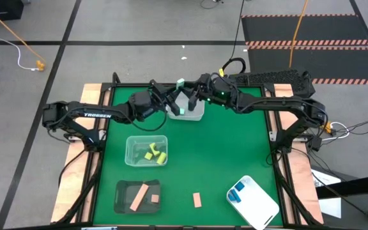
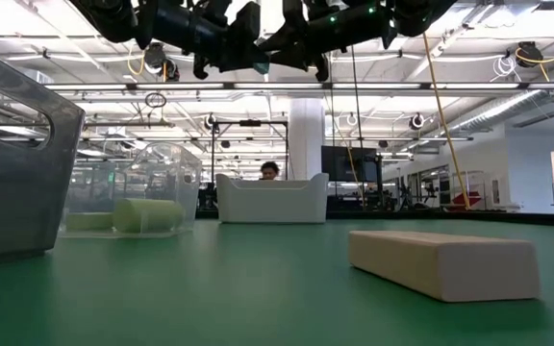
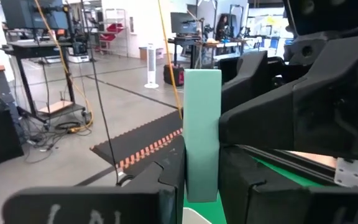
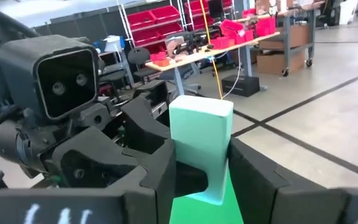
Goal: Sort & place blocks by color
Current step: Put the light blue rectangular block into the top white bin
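Above the white tray (image 1: 193,112) at the far edge of the green table (image 1: 235,153), both arms meet over one mint green bar (image 1: 181,84). The left gripper (image 3: 202,180) is closed on the bar's lower part, and the right gripper (image 4: 199,168) is part open around the same bar from the opposite side, so the bar stands upright between the two pairs of fingers, high off the table. In each wrist view the other arm's body is beside the bar.

Nearer the front, the clear tray (image 1: 145,151) holds yellow blocks (image 1: 155,153). The dark tray (image 1: 137,195) at the front left holds two tan-pink blocks (image 1: 140,197). One more tan-pink bar (image 1: 197,200) lies loose on the mat between the dark tray and a white lid-like tray (image 1: 254,203) at the front right, which carries blue blocks (image 1: 237,192)
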Tool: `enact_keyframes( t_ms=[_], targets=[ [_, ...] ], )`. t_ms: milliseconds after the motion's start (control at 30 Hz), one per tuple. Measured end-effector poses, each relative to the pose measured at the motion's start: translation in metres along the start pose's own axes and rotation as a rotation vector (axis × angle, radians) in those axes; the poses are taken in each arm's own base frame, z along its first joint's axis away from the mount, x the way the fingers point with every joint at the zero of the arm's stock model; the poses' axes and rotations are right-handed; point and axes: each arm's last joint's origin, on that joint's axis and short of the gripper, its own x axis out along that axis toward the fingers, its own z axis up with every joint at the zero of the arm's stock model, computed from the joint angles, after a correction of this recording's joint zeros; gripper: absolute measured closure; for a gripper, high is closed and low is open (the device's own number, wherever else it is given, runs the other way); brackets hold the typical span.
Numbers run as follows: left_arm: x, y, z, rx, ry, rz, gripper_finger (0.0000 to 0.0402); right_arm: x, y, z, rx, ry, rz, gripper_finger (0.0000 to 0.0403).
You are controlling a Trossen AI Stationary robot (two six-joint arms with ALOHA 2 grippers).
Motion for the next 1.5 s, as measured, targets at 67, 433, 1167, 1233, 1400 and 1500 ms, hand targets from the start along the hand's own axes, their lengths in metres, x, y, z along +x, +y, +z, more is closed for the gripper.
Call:
enact_keyframes(
  t_ms=[67, 433, 1167, 1233, 1400, 1500],
  targets=[
    [0.000, 0.000, 0.001, -0.009, -0.003, -0.007, 0.0338, -0.002, 0.000, 0.002, -0.008, 0.006, 0.001, 0.0275],
    [0.004, 0.014, -0.016, 0.011, 0.164, 0.027, 0.0338, -0.044, -0.017, 0.016, -0.014, 0.259, -0.075, 0.0192],
    [0.028, 0.016, -0.087, -0.272, 0.440, 0.070, 0.0338, -0.089, -0.015, -0.059, 0.010, 0.741, -0.089, 0.0218],
    [0.029, 0.014, -0.096, -0.270, 0.471, 0.075, 0.0338, -0.090, -0.014, -0.072, 0.031, 0.745, -0.041, 0.0220],
    [0.030, 0.009, -0.106, -0.264, 0.500, 0.071, 0.0338, -0.093, -0.012, -0.096, 0.142, 0.702, 0.083, 0.0226],
    [0.030, 0.008, -0.108, -0.273, 0.504, 0.072, 0.0321, -0.096, -0.013, -0.105, 0.228, 0.710, 0.118, 0.0229]
  ],
)
